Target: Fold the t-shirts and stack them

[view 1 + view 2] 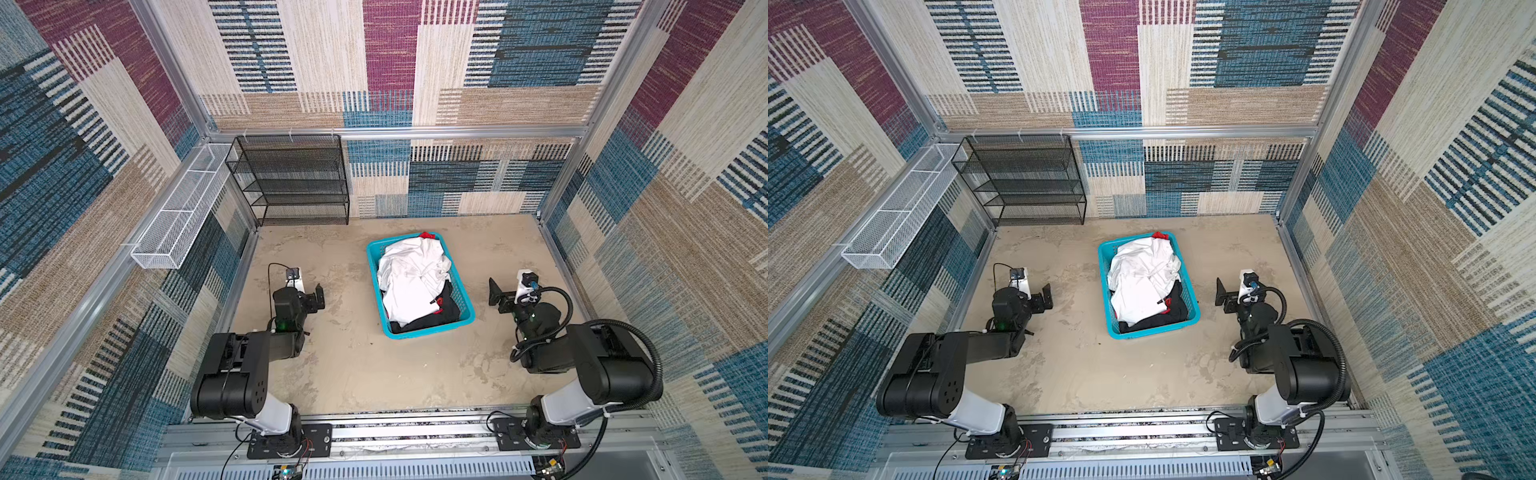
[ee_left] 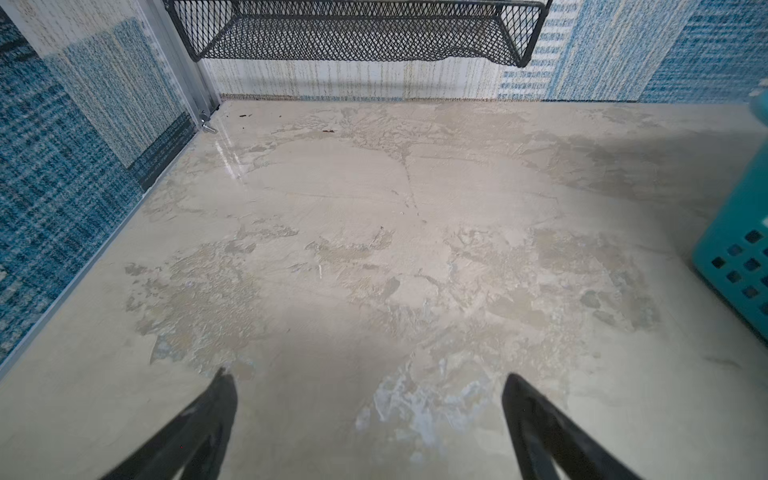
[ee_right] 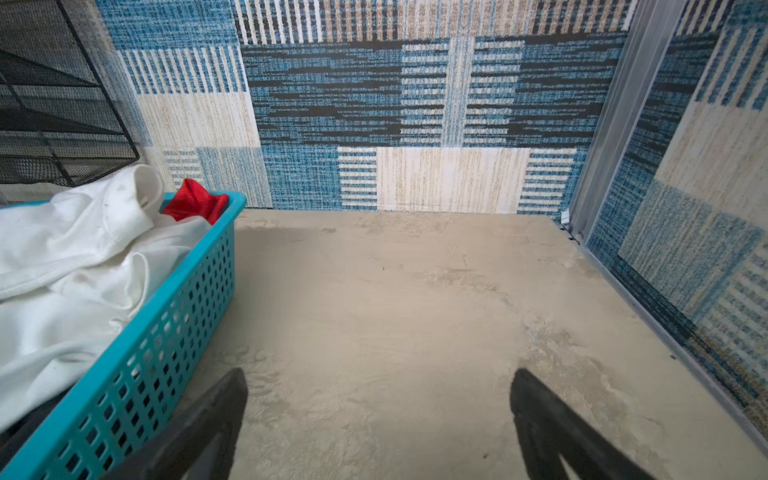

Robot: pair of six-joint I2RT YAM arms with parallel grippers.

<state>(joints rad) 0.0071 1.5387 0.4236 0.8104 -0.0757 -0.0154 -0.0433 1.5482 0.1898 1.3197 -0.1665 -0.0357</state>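
Observation:
The t-shirts lie crumpled in a turquoise lattice basket (image 1: 432, 329) at mid-table. A white shirt (image 1: 415, 278) is on top, a red one (image 1: 428, 236) peeks out at the far end, and a black one (image 1: 432, 318) shows at the near end. My left gripper (image 1: 319, 296) hovers left of the basket, open and empty. In the left wrist view the left gripper (image 2: 366, 374) has only bare table between its fingers. My right gripper (image 1: 494, 291) stands right of the basket, also open and empty. The right wrist view shows the right gripper (image 3: 380, 372) next to the basket (image 3: 166, 332), the white shirt (image 3: 75, 257) and the red shirt (image 3: 193, 203).
A black mesh shelf (image 1: 291, 178) stands at the back left against the wall. A white wire tray (image 1: 178, 216) hangs on the left wall. The beige table (image 1: 353, 365) is enclosed by patterned walls on three sides.

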